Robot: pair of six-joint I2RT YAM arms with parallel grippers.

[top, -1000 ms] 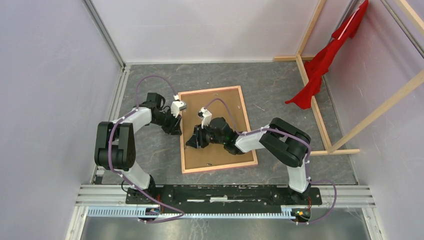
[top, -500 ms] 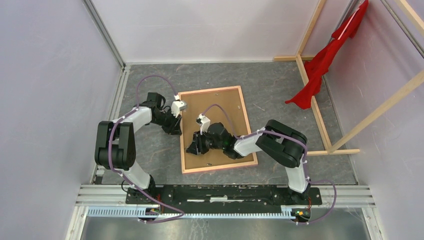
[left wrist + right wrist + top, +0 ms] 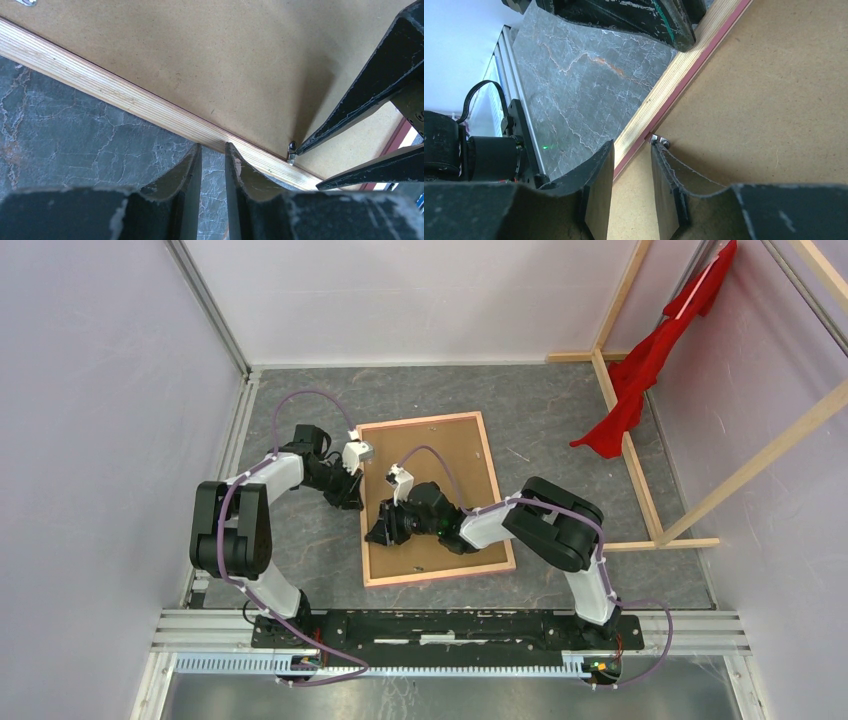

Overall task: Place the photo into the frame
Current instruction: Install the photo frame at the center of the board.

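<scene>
hardboard-backed photo (image 3: 430, 435) looks stiff, light, flat in frame (image 3: 420, 420) (push near metal tab (image 3: 659, 142), no pinch); left tool (image 3: 213, 160) and right tool (image 3: 633, 165) ajar, empty.

Frame (image 3: 664, 85) rail, tan wood w/ pink inner strip, runs diag. Photo (image 3: 774, 100), brown hardboard back up, is right of the rail; grey marble surface (image 3: 574, 75) is left of it. Small metal tab (image 3: 660, 142) sits at rail's inner edge. R end effector (image 3: 631, 150) has fingers slightly apart, one each side of rail. L end effector (image 3: 664, 25) is over rail's middle.
</scene>
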